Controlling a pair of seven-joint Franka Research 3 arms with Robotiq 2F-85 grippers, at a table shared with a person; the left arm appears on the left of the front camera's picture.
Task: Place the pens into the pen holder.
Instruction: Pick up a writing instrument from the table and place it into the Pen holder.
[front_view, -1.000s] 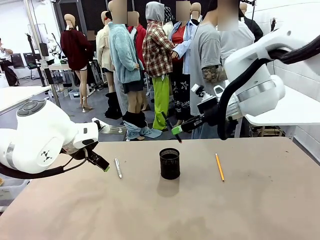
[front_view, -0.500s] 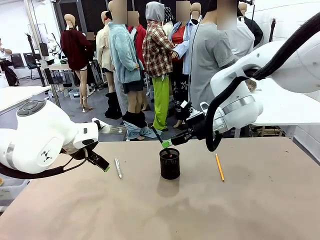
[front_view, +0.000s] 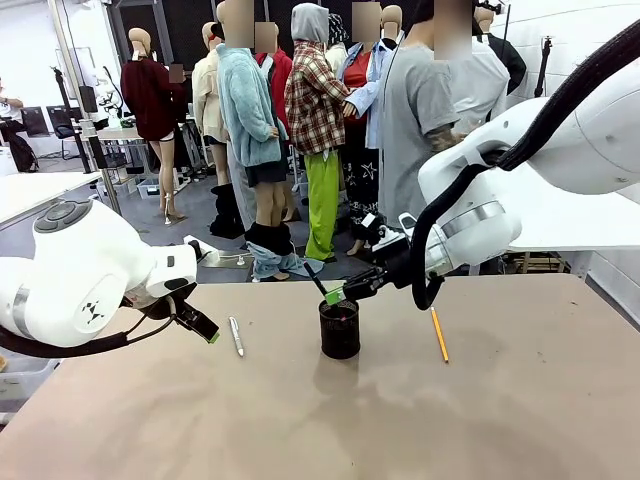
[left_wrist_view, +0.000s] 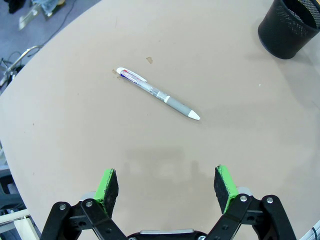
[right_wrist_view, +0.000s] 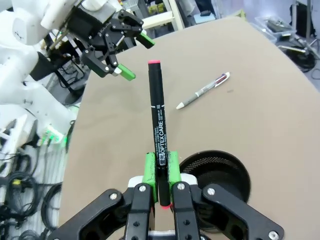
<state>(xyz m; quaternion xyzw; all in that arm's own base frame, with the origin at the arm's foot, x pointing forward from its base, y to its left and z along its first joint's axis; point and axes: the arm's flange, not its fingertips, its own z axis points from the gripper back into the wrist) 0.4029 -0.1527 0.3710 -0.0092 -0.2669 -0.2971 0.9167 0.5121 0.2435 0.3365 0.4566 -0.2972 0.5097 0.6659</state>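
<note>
now the right gripper (front_view: 336, 296) is clamped on the dark pen (front_view: 318, 281), green pads pinching the barrel near its lower end. in the front view it hangs just above the rim of the pen holder (front_view: 340, 330), at about twelve o'clock of the cup, with the pen leaning up toward eleven o'clock. whether the pen's lower end is inside the rim i cannot tell. the right wrist view shows the same grip (right_wrist_view: 161, 167), the pen (right_wrist_view: 157, 115) standing out past the fingers and the mesh cup (right_wrist_view: 222, 167) just beside them at four o'clock.

the silver-grey pen (front_view: 236, 336) lies flat on the table (front_view: 300, 430) at nine o'clock of the holder, well apart from it. the orange pencil (front_view: 439, 334) lies at three o'clock. the left gripper (front_view: 203, 326) hovers at nine o'clock of the silver-grey pen, jaws spread wide and holding nothing (left_wrist_view: 167, 180), with that pen (left_wrist_view: 157, 93) at twelve o'clock ahead of its fingers.
</note>
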